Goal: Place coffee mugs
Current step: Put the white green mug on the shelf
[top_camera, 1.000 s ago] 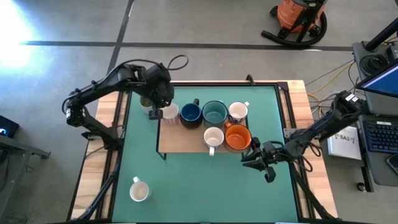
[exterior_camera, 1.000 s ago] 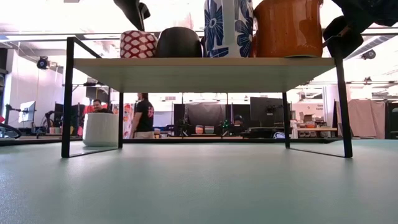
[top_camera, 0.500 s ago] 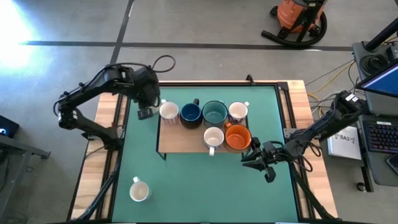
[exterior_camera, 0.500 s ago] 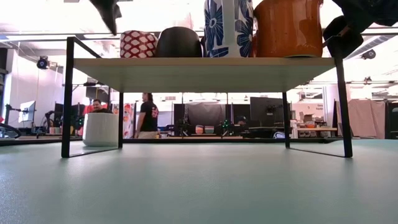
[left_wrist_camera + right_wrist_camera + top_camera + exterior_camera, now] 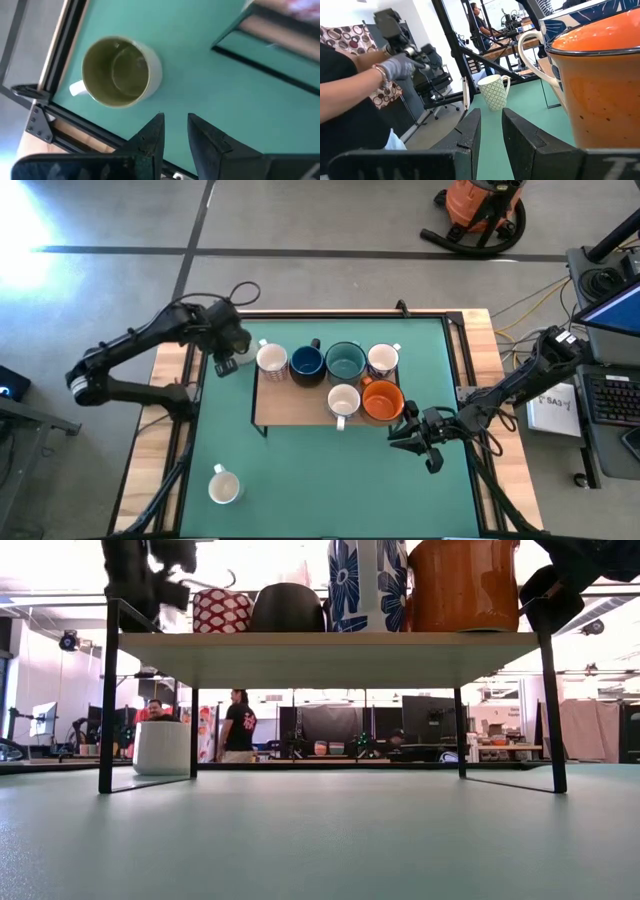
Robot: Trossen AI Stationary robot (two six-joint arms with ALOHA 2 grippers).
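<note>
Six coffee mugs stand on a raised wooden shelf (image 5: 290, 408): red-patterned (image 5: 271, 359), navy (image 5: 306, 362), teal (image 5: 345, 362) and white (image 5: 382, 359) in the far row, blue-flowered (image 5: 343, 401) and orange (image 5: 381, 401) in the near row. An olive-lined mug (image 5: 119, 71) stands on the green mat left of the shelf. My left gripper (image 5: 175, 120) hovers above and beside it, slightly open and empty. A white mug (image 5: 223, 486) stands near-left on the mat. My right gripper (image 5: 400, 433) waits by the orange mug (image 5: 600, 75), slightly open and empty.
The shelf's thin black legs (image 5: 108, 700) stand close to the olive-lined mug (image 5: 162, 747). The table's left rail (image 5: 55, 75) runs just beyond that mug. In the right wrist view a person's gloved hand (image 5: 402, 65) holds a device off the table. Bare mat lies in front of the shelf.
My left gripper has drawn away from the red-patterned mug at the shelf's left end, going toward the table's left edge and down, turning as it went. It now hangs over the mat beside the shelf. The red-patterned mug stays upright on the shelf.
</note>
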